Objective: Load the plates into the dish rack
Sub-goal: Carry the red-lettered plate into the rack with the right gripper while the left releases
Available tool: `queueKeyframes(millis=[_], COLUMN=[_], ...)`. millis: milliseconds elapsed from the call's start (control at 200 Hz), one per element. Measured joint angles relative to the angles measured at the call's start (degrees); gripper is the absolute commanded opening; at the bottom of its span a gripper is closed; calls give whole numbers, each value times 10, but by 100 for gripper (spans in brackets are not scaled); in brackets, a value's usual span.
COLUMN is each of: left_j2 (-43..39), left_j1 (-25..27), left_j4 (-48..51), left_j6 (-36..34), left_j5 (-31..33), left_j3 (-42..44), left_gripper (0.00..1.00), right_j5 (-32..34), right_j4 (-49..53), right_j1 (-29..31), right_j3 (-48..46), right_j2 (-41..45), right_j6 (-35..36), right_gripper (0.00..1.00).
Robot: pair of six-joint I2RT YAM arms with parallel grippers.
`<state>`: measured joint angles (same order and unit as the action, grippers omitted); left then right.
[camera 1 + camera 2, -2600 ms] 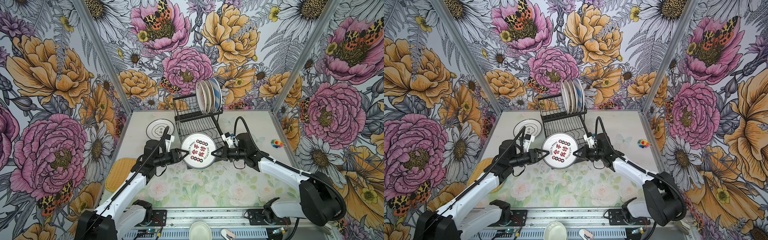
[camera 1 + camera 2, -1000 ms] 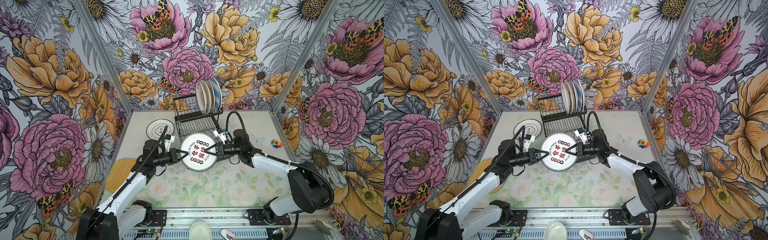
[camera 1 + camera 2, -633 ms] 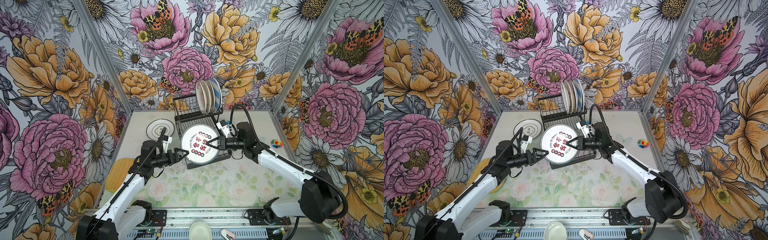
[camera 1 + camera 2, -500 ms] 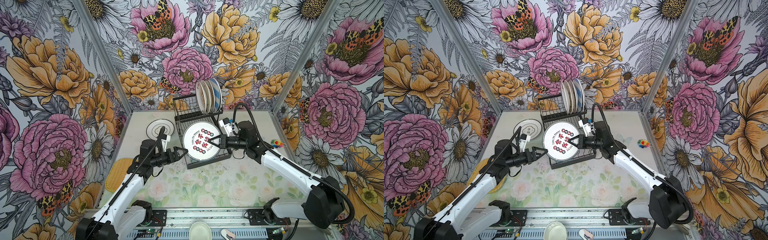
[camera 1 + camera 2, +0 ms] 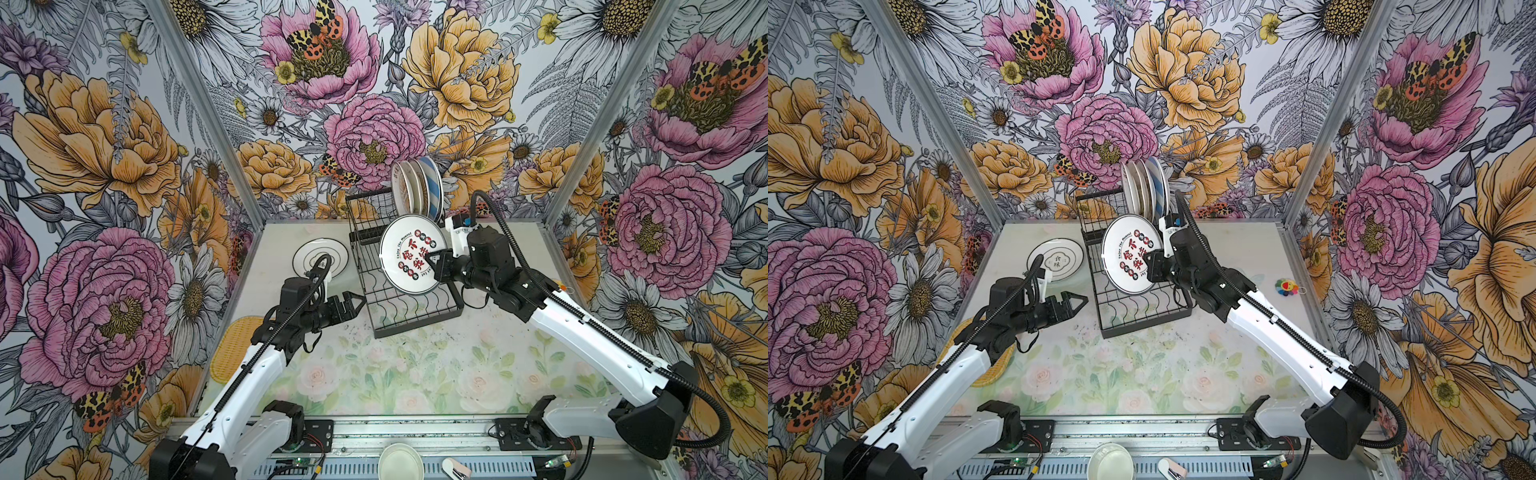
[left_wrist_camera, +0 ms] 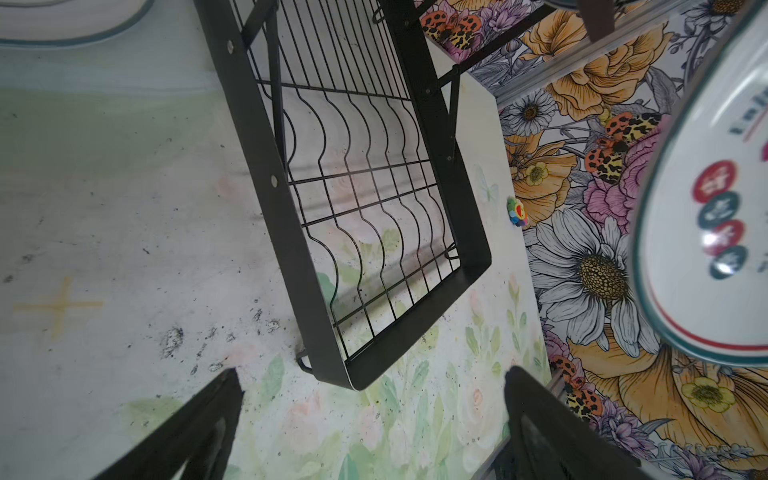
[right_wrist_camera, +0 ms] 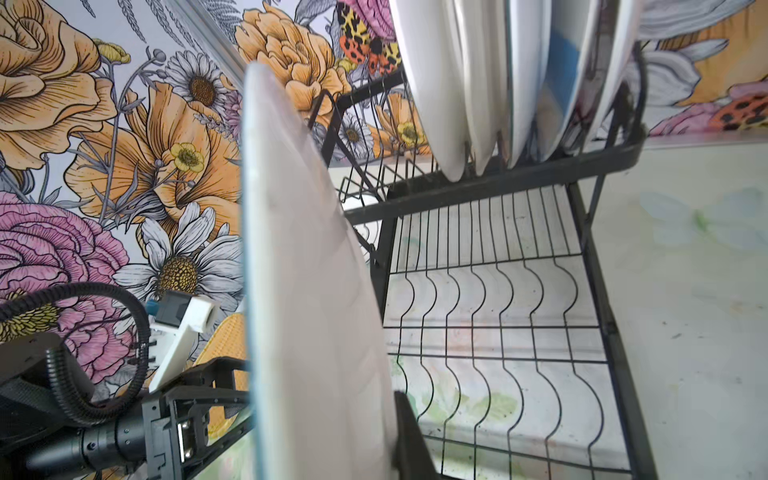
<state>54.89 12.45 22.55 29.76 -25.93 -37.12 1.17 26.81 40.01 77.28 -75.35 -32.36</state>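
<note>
A white plate with red Chinese characters and a teal rim (image 5: 409, 259) (image 5: 1128, 257) hangs tilted over the lower tier of the black wire dish rack (image 5: 417, 322) (image 5: 1146, 319). My right gripper (image 5: 434, 261) (image 5: 1148, 261) is shut on its right edge; in the right wrist view the plate (image 7: 311, 291) shows edge-on against one finger (image 7: 409, 432). My left gripper (image 5: 355, 301) (image 6: 370, 374) stands open and empty, left of the rack. Several plates (image 5: 415, 191) (image 7: 498, 83) stand in the upper tier. Another plate (image 5: 320, 257) lies flat on the table.
A yellow woven tray (image 5: 232, 349) lies at the table's left edge, partly under the left arm. A small colourful toy (image 5: 1285, 287) sits at the right. A pale bowl (image 5: 401, 461) rests on the front rail. Flowered walls close in three sides.
My left gripper opened, let go of the plate and drew back to the left. My right gripper carried the plate up and back over the rack, tipping it more upright.
</note>
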Motion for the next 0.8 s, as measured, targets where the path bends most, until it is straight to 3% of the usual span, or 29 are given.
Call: queueKeyframes(millis=[370,801], left_j2=[5,-2], left_j1=[0,0], left_j4=[15,17], left_j6=[-4,-4], left_j5=[35,44], left_j3=[-1,-1], left_gripper=[99,99], right_j5=[239,375], right_j4=[5,-87], right_j1=[75,82], right_j3=[172,264], right_j2=[-111,-230], right_j6=[104,234], right_gripper=[0,0])
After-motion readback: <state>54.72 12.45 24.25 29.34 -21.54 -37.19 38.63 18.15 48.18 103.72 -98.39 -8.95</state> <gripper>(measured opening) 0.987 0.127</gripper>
